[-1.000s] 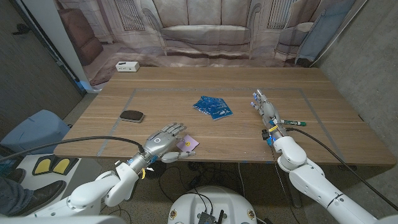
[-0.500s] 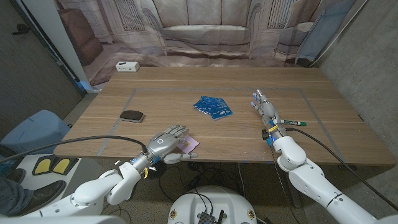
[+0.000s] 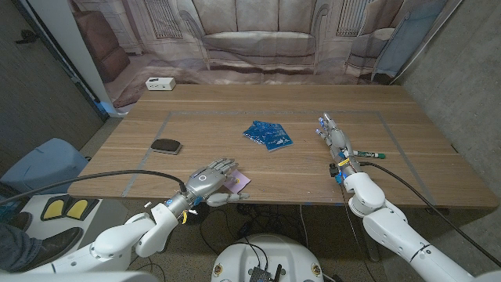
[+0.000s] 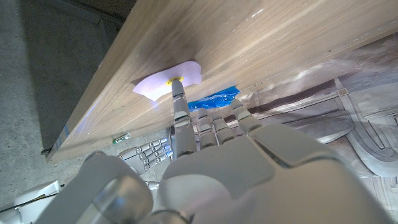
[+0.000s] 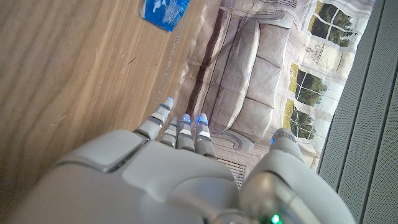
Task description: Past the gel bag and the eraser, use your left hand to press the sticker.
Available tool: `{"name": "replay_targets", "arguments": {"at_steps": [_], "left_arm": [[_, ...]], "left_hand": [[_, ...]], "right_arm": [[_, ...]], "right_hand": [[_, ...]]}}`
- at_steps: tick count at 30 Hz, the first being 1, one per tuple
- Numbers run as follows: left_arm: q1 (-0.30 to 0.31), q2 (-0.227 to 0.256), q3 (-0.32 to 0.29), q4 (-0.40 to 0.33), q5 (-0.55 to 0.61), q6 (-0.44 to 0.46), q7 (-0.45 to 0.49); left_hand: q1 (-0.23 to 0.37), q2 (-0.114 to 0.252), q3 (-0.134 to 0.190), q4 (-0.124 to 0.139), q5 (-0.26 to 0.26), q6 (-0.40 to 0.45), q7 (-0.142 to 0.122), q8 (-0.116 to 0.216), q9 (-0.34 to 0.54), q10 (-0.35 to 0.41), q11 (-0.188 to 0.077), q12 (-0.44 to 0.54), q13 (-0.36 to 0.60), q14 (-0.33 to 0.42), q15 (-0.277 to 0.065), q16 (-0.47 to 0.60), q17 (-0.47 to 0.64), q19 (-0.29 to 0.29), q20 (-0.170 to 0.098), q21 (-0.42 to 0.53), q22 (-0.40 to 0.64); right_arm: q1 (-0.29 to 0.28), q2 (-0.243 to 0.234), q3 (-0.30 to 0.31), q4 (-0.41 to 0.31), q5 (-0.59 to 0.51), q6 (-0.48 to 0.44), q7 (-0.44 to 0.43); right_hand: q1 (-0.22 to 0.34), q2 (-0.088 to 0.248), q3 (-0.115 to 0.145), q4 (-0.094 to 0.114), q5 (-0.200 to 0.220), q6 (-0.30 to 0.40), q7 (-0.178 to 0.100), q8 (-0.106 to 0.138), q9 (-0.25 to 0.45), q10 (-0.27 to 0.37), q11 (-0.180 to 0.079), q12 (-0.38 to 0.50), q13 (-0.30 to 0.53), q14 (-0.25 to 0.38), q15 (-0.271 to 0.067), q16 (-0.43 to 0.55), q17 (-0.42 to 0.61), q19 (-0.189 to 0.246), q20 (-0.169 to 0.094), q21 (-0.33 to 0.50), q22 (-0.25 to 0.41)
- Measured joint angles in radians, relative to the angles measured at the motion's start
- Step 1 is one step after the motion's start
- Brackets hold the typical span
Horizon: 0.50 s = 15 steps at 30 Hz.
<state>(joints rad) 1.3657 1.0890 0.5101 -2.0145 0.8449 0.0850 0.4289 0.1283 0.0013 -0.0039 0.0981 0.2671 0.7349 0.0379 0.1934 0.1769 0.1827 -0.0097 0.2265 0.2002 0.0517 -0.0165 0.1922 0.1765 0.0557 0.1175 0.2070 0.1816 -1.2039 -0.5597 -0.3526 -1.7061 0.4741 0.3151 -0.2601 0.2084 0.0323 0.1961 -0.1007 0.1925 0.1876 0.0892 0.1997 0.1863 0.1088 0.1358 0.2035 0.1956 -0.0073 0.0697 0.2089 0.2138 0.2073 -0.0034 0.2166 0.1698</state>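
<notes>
**Left hand on the sticker at the table's near edge**

Far left on the wooden table lies the dark eraser, flat and apart from everything else; it serves as a marker to pass, so nothing touches it. A white box sits near the far left corner.

Next comes the left hand, reaching in over the near edge with its fingers stretched forward and slightly spread, holding nothing. The left wrist view shows one extended fingertip set down on the pale lilac sticker, right at its yellow centre mark. The hand is flattened out rather than curled because the task calls for a press, not a pick-up. The sticker lies close to the table's front edge, just ahead of that hand, partly covered by the fingers in the head view. The press looks to be under way or just made.

Towards the middle lies the blue gel bag, well apart from the sticker and untouched.

On the right, the right hand waits with fingers straight and together, empty, near a green-capped marker. It has no part in this task.
</notes>
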Motion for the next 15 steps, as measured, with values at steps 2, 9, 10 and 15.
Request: {"name": "replay_targets", "arguments": {"at_steps": [2, 9, 10, 15], "left_arm": [[0.0, 0.0, 0.002, 0.001, -0.001, 0.002, -0.001], [-0.001, 0.0, 0.007, 0.004, -0.01, 0.008, -0.003], [-0.001, -0.001, 0.008, 0.005, -0.012, 0.01, -0.004], [-0.003, -0.003, 0.013, 0.01, -0.021, 0.011, -0.007]], "left_hand": [[0.007, 0.007, 0.0, 0.0, 0.0, 0.003, 0.003, 0.0, 0.0, 0.007, 0.0, 0.0, 0.0, 0.0, 0.0, 0.0, 0.0, 0.0, 0.0, 0.0, 0.0], [0.007, 0.007, 0.003, -0.003, 0.0, 0.011, 0.003, 0.0, -0.003, 0.01, -0.003, 0.0, 0.0, 0.006, 0.002, 0.0, 0.0, 0.0, 0.0, 0.0, 0.0], [0.007, 0.007, 0.003, -0.003, 0.0, 0.014, 0.003, 0.001, -0.003, 0.01, -0.003, 0.0, 0.0, 0.008, 0.0, 0.0, 0.0, 0.0, 0.0, 0.0, 0.0], [0.007, 0.007, 0.003, -0.003, 0.0, 0.016, 0.005, 0.005, -0.002, 0.01, -0.003, 0.0, 0.0, 0.009, -0.001, 0.0, 0.0, 0.0, 0.0, 0.0, 0.0]], "right_arm": [[-0.001, 0.0, 0.0, 0.0, 0.0, 0.0, -0.001], [-0.006, 0.0, 0.0, 0.0, 0.001, 0.0, -0.005], [-0.007, 0.0, 0.0, 0.0, 0.001, 0.0, -0.005], [-0.01, 0.0, 0.001, -0.001, 0.001, 0.0, -0.008]], "right_hand": [[0.005, 0.005, 0.0, 0.0, 0.0, 0.0, 0.0, 0.0, 0.0, 0.0, 0.0, 0.0, 0.0, 0.0, 0.0, 0.0, 0.0, 0.0, 0.0, 0.0, 0.0], [0.005, 0.005, 0.0, 0.0, 0.0, 0.0, 0.0, 0.0, 0.0, 0.004, -0.004, 0.0, 0.0, 0.0, 0.0, 0.0, 0.0, 0.0, 0.0, 0.0, 0.0], [0.005, 0.005, 0.0, 0.0, 0.0, 0.0, 0.0, 0.0, 0.0, 0.004, -0.004, 0.0, 0.0, 0.0, 0.0, 0.0, 0.0, 0.0, 0.0, 0.0, 0.0], [0.005, 0.005, 0.0, 0.0, 0.0, 0.0, 0.0, 0.0, 0.0, 0.004, -0.004, 0.0, 0.0, 0.0, 0.0, 0.0, 0.0, 0.0, 0.0, 0.0, 0.0]]}}
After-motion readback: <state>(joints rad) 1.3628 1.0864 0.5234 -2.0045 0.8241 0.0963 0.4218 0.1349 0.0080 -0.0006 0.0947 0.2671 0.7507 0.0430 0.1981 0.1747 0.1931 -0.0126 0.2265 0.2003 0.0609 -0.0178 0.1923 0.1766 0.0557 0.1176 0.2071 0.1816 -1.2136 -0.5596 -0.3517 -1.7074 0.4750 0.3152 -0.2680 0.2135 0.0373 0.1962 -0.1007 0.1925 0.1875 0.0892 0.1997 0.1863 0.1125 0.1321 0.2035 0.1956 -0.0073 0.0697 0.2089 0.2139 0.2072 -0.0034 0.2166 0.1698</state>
